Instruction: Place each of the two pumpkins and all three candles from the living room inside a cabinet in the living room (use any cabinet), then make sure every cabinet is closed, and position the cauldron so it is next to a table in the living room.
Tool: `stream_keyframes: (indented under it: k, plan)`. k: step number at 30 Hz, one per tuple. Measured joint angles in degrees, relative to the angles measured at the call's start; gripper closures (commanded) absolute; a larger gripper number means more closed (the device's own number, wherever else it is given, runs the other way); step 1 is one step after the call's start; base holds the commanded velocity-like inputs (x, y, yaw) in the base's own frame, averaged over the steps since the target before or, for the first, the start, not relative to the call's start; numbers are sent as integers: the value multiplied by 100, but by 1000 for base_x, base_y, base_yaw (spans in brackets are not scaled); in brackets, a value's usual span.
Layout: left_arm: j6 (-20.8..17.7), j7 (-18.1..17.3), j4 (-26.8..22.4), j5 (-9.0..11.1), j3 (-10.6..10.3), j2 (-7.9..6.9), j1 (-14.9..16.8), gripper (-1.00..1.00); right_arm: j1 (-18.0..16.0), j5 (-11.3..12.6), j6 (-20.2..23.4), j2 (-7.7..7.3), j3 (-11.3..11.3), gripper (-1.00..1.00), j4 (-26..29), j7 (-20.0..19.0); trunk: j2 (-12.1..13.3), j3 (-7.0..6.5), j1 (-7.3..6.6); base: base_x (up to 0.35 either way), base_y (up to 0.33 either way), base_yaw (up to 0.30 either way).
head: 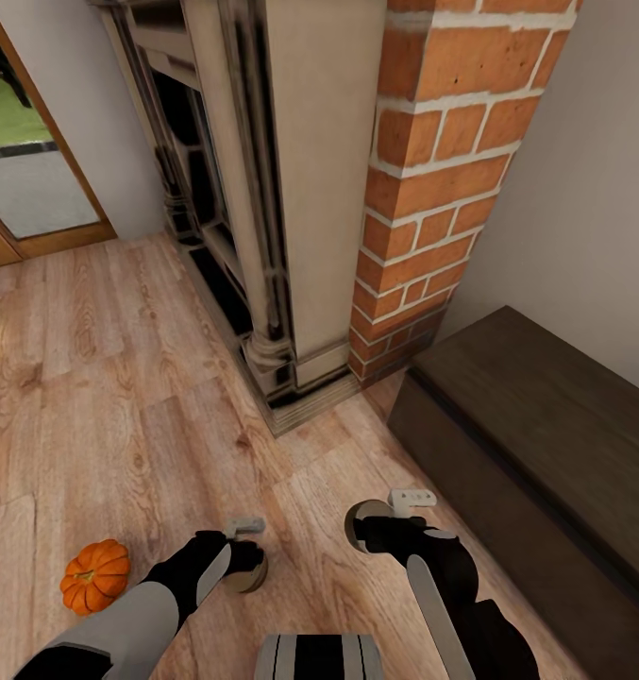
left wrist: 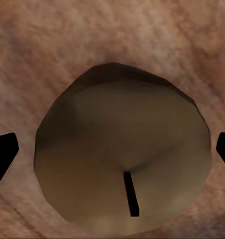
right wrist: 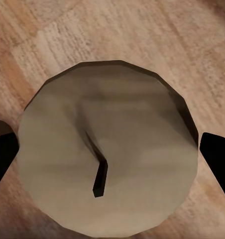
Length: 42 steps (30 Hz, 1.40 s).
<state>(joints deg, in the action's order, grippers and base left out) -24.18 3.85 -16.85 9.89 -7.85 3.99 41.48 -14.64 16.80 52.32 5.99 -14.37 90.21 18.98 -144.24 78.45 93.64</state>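
Each of my grippers holds a candle over the wood floor. The left gripper [head: 236, 559] is shut on a stubby pale candle [head: 253, 576]. In the left wrist view that candle [left wrist: 122, 149] shows its top and dark wick, with black fingers [left wrist: 4, 154] at both sides. The right gripper [head: 383, 529] is shut on a second candle [head: 361, 529]. In the right wrist view this candle [right wrist: 107, 149] sits between the fingers [right wrist: 219, 159]. One orange pumpkin [head: 95, 574] lies on the floor left of my left arm. The dark brown cabinet [head: 546, 434] stands to the right, its fronts closed.
A tall cream fireplace surround [head: 262, 217] with a red brick column [head: 442, 170] rises straight ahead. A doorway [head: 26, 161] opens at the far left. Bare plank floor [head: 121, 397] spreads between me and the fireplace.
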Motion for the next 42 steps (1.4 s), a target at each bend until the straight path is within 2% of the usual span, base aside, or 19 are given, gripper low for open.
stream_keyframes:
  k: [4,7,26,28,30,34,36,42]
  plan:
    - [59,4,0,-2,-3,0,0,-100,0,2,-2,-1,0,100,0,-2,0,0,0,0,0,0]
    - [72,-6,-2,52,0,2,1,-100,0,1,-1,-2,0,100,0,0,-4,66,8,0,0,0]
    - [74,-3,0,-20,-5,0,0,-100,20,-2,-57,-1,-17,100,39,-16,-4,67,8,0,0,0]
    - [74,-3,0,-20,-6,0,0,-100,79,14,-76,2,-52,100,41,-24,-4,67,8,0,0,0]
    - [74,-3,0,-20,-6,4,0,-100,144,31,-97,0,-190,100,47,-34,-4,67,8,0,0,0]
    - [75,-3,0,-18,-6,8,0,-100,183,30,-117,-1,-310,100,52,-273,-4,67,8,0,0,0]
    - [75,-3,0,-17,-6,8,0,-100,189,8,-122,-6,-298,100,52,-535,-4,67,8,0,0,0]
    - [74,-5,0,-17,-5,9,0,-100,197,-23,-124,-10,-251,100,52,-866,-4,67,8,0,0,0]
